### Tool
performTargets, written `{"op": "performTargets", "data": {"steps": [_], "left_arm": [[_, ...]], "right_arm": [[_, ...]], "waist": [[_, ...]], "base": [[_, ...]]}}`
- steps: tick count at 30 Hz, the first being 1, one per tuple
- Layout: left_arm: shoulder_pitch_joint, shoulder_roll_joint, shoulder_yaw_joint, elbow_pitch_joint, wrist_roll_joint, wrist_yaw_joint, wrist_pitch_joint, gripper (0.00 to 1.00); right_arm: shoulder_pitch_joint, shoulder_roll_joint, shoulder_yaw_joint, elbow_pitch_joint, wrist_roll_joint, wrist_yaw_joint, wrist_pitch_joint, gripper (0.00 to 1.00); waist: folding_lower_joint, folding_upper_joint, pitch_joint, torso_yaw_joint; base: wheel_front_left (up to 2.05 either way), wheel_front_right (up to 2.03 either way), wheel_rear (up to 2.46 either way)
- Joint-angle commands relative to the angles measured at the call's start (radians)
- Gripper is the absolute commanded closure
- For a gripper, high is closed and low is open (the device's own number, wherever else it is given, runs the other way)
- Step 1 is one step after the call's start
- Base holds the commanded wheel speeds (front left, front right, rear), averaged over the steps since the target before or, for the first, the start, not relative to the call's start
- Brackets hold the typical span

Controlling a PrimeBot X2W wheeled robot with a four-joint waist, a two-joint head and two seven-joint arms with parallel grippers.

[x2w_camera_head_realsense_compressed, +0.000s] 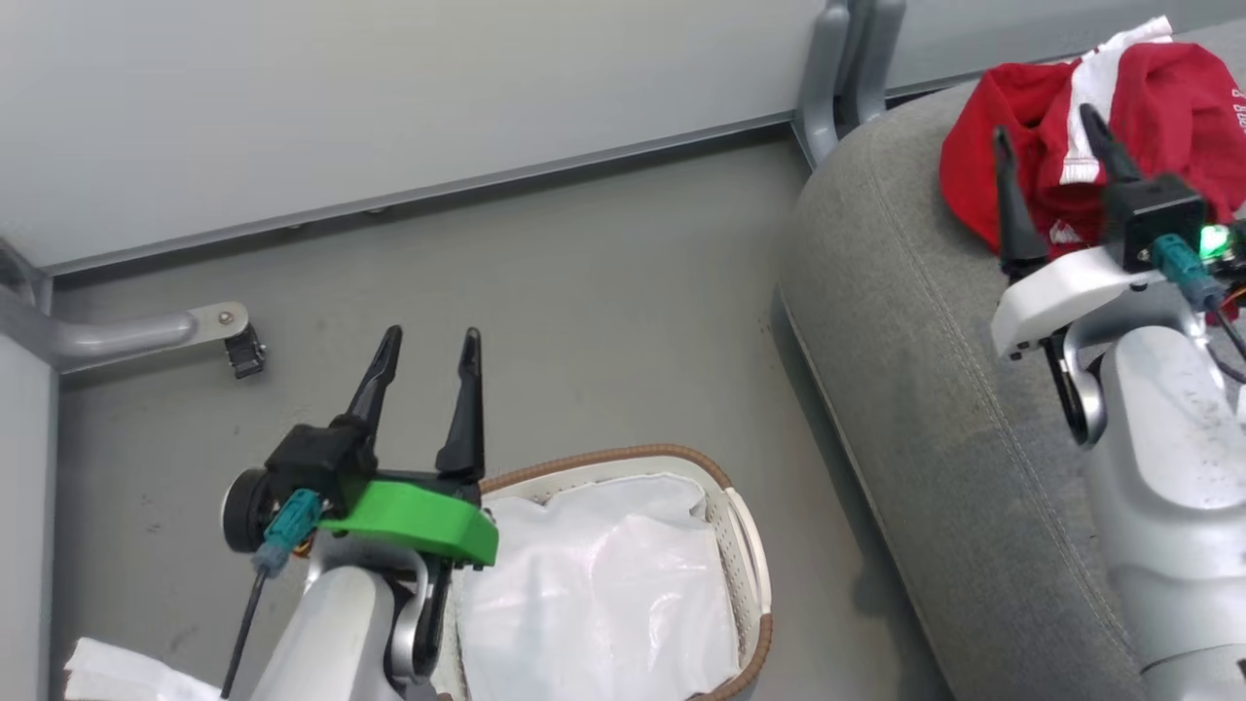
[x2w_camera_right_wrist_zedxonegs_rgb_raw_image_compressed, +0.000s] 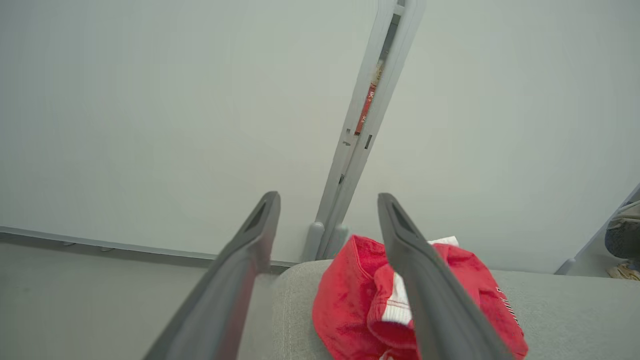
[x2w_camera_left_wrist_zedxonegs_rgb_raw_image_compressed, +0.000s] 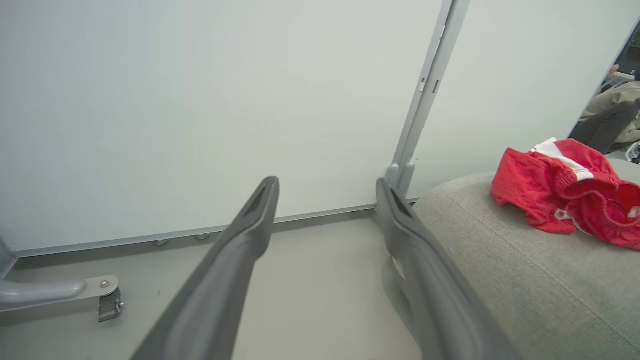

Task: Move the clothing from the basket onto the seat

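Red clothing [x2w_camera_head_realsense_compressed: 1168,97] is lying bunched on the grey seat [x2w_camera_head_realsense_compressed: 925,389], close to its rounded far-left corner, at the far right of the scene, white-striped trim showing on top. Right gripper [x2w_camera_head_realsense_compressed: 1042,122] is hovering at the heap's near side, fingers pointing far and spread wide apart with nothing between them. Whether a tip is brushing the fabric, cannot tell.

The heap is running longer left-to-right than near-to-far, and its right end is cut off in the head view. The right arm is much the nearer. Left gripper [x2w_camera_head_realsense_compressed: 432,336] is hanging well apart to the left, by the left rim of the basket [x2w_camera_head_realsense_compressed: 623,456], fingers likewise spread and empty.

The basket is sitting on the floor [x2w_camera_head_realsense_compressed: 584,292] just left of the seat, showing its white lining sheet [x2w_camera_head_realsense_compressed: 604,584] and no red. Judging by that, the transfer is looking not yet done. Any coming move is likely a reach of the right arm toward the heap, to grip the fabric.

The seat is looking woven, soft and seamed. The floor is grey and smooth, with pale wall panels [x2w_camera_head_realsense_compressed: 389,97] standing beyond.
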Motion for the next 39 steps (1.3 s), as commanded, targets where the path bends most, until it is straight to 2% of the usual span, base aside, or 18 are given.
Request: {"op": "performTargets", "data": {"steps": [1, 8, 11, 16, 25, 39], "left_arm": [[0.030, 0.000, 0.025, -0.001, -0.003, 0.008, -0.001, 0.00], [0.120, -0.002, 0.154, 0.009, -0.008, 0.001, 0.000, 0.00], [0.155, -0.003, 0.195, 0.016, -0.008, -0.006, -0.001, 0.00], [0.211, -0.006, 0.236, 0.034, 0.005, -0.020, -0.001, 0.00], [0.278, -0.011, 0.259, 0.055, -0.002, -0.036, 0.000, 0.00], [0.280, -0.012, 0.232, 0.064, -0.008, -0.038, -0.001, 0.00]], "right_arm": [[0.031, 0.022, -0.003, -0.013, 0.012, -0.001, -0.005, 0.00], [0.144, 0.110, -0.014, -0.075, 0.074, -0.001, -0.005, 0.00], [0.201, 0.119, -0.012, -0.100, 0.101, -0.001, -0.005, 0.00], [0.308, 0.118, 0.054, -0.139, 0.211, -0.001, -0.005, 0.00], [0.454, 0.120, 0.092, -0.205, 0.273, -0.001, -0.005, 0.00], [0.517, 0.120, 0.128, -0.192, 0.271, -0.001, -0.005, 0.00]], "waist": [[0.0001, 0.0000, -0.050, 0.048], [0.0001, 0.0000, -0.077, 0.070], [0.0001, 0.0000, -0.085, 0.076], [0.0001, 0.0000, -0.103, 0.079], [0.0001, 0.0000, -0.120, 0.077], [0.0001, 0.0000, -0.147, 0.075]], "base": [[0.00, 0.00, 0.00], [0.00, 0.00, 0.00], [0.00, 0.00, 0.00], [0.00, 0.00, 0.00], [0.00, 0.00, 0.00], [0.00, 0.00, 0.00]]}}
